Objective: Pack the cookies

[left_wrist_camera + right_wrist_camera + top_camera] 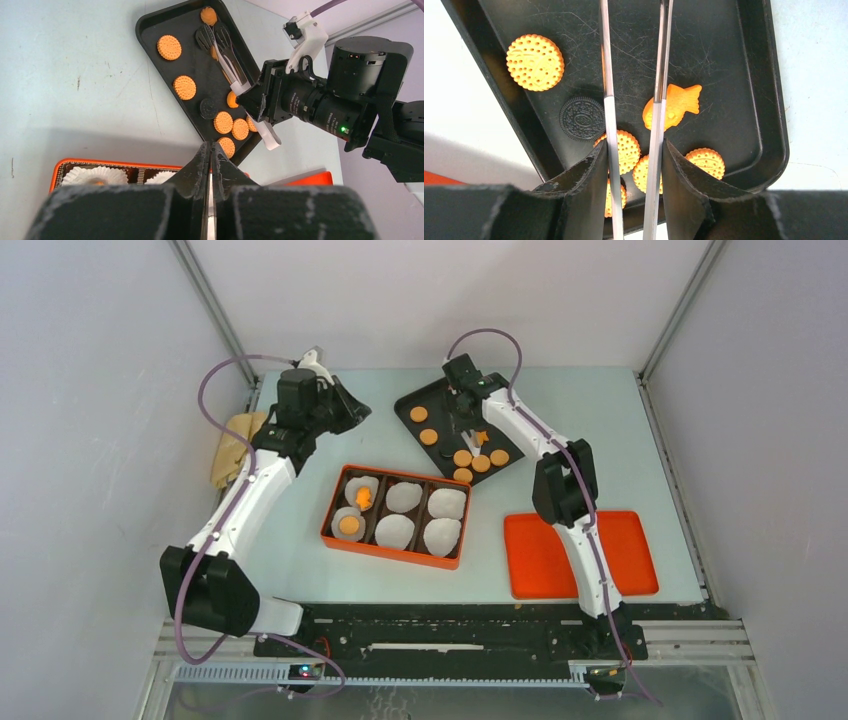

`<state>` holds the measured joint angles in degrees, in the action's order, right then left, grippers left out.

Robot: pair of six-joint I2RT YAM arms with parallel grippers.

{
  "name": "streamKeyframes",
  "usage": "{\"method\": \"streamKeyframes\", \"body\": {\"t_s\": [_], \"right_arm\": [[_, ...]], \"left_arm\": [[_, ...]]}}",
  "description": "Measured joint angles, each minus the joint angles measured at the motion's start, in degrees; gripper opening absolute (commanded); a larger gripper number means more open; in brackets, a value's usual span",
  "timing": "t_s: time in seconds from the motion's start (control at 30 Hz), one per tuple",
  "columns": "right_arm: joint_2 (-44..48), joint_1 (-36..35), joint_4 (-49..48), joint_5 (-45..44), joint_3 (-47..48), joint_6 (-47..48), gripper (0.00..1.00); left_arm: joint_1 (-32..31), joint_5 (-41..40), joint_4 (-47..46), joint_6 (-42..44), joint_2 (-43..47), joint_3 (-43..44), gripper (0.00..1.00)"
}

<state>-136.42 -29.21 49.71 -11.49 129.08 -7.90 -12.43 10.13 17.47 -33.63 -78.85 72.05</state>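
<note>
Cookies (535, 62) scattered in black tray (734, 60), two more in orange box (395, 550) near the tray, right tool (634, 150) gripping metal tongs (606, 75) over tray's fish-shaped cookie (676, 104), left tool (210, 150) closed, empty, beside the tray

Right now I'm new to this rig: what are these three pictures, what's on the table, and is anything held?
Two robot arms stand at the near edge of a table. The top view looks down on both: left arm, right arm. The other two pictures come from a camera on each wrist, looking along its own fingers.

On the table are a black tray of loose cookies, round orange, fish-shaped and dark; an orange box lined with white paper cups, two cookies already inside; a flat orange tray; and a tan cloth.

The right gripper is closed on metal tongs, tips over the black tray, nothing visibly pinched. The left gripper is shut and empty.
</note>
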Motion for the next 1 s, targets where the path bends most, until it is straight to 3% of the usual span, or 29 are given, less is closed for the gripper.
{"method": "streamKeyframes", "body": {"t_s": [0.13, 0.27, 0.57, 0.77, 1.0], "right_arm": [[0.2, 0.0, -0.2, 0.0, -0.5, 0.0, 0.32], [5.0, -0.5, -2.1, -0.3, -7.6, 0.0, 0.32], [29.8, -3.3, -4.1, 1.1, -26.0, -0.1, 0.32], [43.9, -8.3, -5.9, 3.7, -34.9, 0.0, 0.32], [46.6, -17.9, -4.2, 6.2, -40.5, 0.3, 0.32]], "left_arm": [[0.1, 0.7, -0.3, 0.0, 0.0, -0.1, 0.06], [0.1, 0.8, -0.3, 0.0, 0.3, -0.2, 0.06], [0.5, 0.3, -0.2, 0.0, 4.3, -1.1, 0.06], [0.8, -0.5, -0.2, 0.0, 4.8, -1.2, 0.06], [1.0, -1.1, 0.7, 0.0, 5.7, -1.8, 0.06]]}}
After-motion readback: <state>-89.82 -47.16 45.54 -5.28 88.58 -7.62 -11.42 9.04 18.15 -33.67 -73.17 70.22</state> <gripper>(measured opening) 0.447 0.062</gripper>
